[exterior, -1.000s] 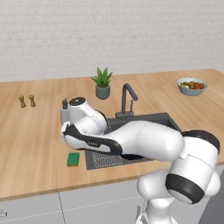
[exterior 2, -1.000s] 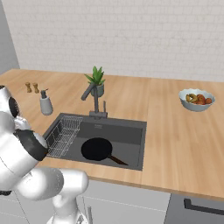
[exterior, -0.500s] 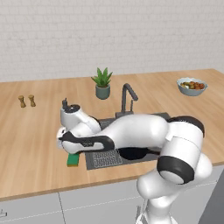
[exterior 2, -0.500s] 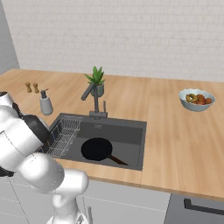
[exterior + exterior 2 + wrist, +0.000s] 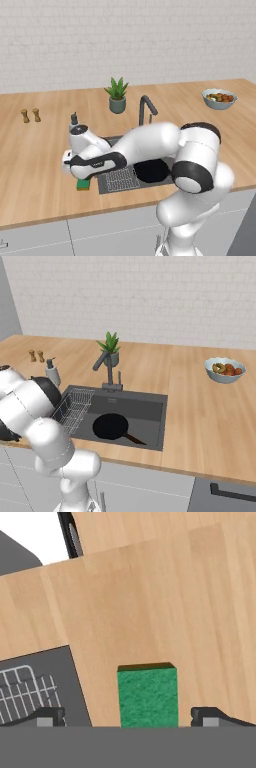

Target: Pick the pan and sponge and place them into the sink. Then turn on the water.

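Green sponge (image 5: 147, 696) is sitting bottom centre of the hand view, between the two dark fingertips (image 5: 49, 717), which are spread wide with a clear gap on each side, so nothing is pinched yet. In the left base view the sponge (image 5: 83, 184) peeks out at lower left, on the wooden counter (image 5: 35, 160) just beside the sink (image 5: 112, 142) and tucked under the hand. The pan (image 5: 111, 426) is already lying in the basin, centre of the right base view, handle pointing toward lower right, so I'd say that half is done and this is the sponge grab. To do it well, I reckon: go straight down, but first centre the sponge between the fingers, as it's nearer the right one now, and don't close until the tips are down alongside its sides, otherwise they'll just squash the top or skid off it. It's soft, so a gentle squeeze should do. Watch the wire rack (image 5: 25, 689) at lower left of the hand view; the nearer fingertip looks close to that sink edge, so a slight nudge away from it wouldn't hurt. Faucet (image 5: 146, 107) comes after.
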### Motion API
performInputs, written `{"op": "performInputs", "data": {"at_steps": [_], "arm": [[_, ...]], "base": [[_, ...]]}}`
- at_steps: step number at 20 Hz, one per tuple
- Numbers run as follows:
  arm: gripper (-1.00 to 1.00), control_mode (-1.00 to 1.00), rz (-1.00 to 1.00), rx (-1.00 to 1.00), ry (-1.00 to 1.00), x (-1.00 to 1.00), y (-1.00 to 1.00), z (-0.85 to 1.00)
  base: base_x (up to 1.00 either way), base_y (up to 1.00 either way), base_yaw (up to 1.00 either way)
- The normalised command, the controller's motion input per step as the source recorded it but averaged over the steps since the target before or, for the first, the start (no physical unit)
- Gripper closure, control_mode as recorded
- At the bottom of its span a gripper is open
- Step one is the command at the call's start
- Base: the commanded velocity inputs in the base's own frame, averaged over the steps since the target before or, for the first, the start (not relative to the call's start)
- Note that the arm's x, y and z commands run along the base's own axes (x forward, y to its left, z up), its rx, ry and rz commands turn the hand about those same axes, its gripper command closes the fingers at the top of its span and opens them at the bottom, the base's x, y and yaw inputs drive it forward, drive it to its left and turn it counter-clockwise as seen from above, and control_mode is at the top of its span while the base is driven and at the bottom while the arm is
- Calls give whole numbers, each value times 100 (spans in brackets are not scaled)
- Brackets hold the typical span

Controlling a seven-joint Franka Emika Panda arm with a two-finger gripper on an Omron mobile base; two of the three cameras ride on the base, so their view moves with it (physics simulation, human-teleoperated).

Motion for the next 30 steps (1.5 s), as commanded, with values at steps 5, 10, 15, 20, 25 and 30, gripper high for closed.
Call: {"op": "performInputs", "data": {"at_steps": [5, 10, 15, 20, 25, 30], "arm": [[-100, -100, 1, 0, 0, 11, 12, -24], [-100, -100, 3, 0, 0, 1, 0, -26], [-100, -100, 2, -1, 0, 4, 1, -24], [-100, -100, 1, -2, 0, 7, 5, -22], [-100, -100, 0, -4, 0, 9, 7, -26], [-100, -100, 0, -6, 0, 5, 7, -38]], "base": [[0, 0, 0], [0, 0, 0], [0, 0, 0], [0, 0, 0], [0, 0, 0], [0, 0, 0]]}}
